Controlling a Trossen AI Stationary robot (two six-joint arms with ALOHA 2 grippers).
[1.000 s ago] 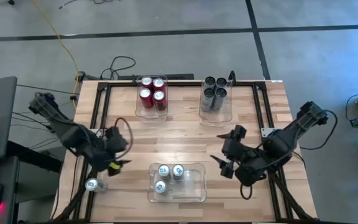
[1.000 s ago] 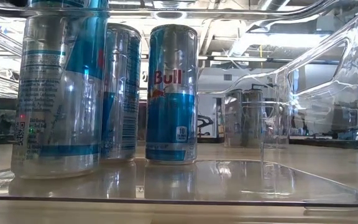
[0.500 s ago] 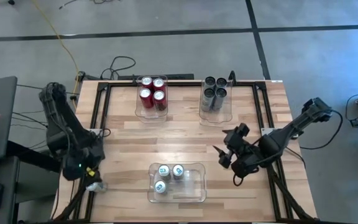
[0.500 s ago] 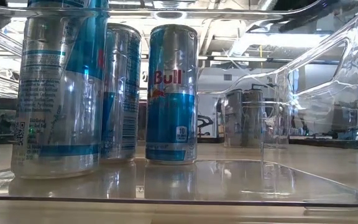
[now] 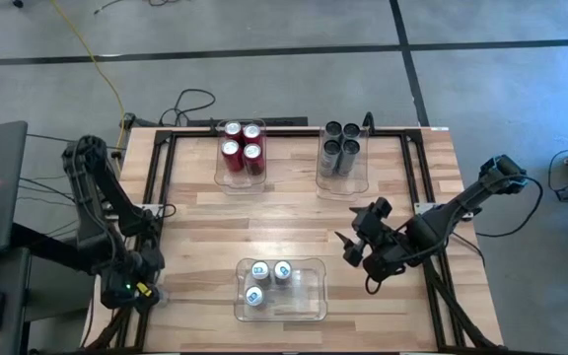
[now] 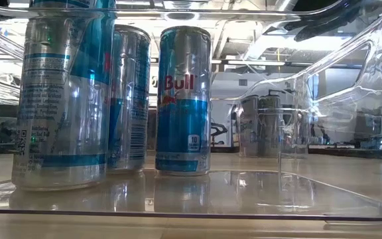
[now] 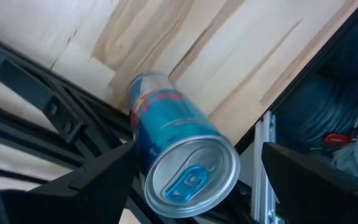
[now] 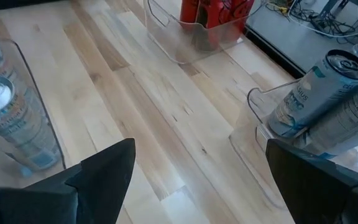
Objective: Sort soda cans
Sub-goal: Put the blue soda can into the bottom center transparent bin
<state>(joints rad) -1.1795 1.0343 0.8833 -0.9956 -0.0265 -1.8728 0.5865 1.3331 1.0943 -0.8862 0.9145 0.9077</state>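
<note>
I see the last blue-and-silver soda can (image 7: 182, 146) standing upright on the counter (image 5: 294, 222), long axis vertical, silver top facing up toward the left wrist camera. It is at the counter's near left corner, well apart from the front bin (image 5: 309, 296), on that bin's left. The left gripper (image 7: 191, 180) hangs directly above this can, its fingers (image 7: 104, 174) spread wide on both sides, holding nothing.

I judge the sorting almost done: four red cans (image 5: 242, 145) fill one far bin, four dark grey cans (image 5: 341, 144) the other, and three blue-and-silver cans (image 5: 264, 279) stand in the front bin. Only this one remains.

The right gripper (image 5: 358, 247) waits right of the front bin, fingers wide apart and empty.
</note>
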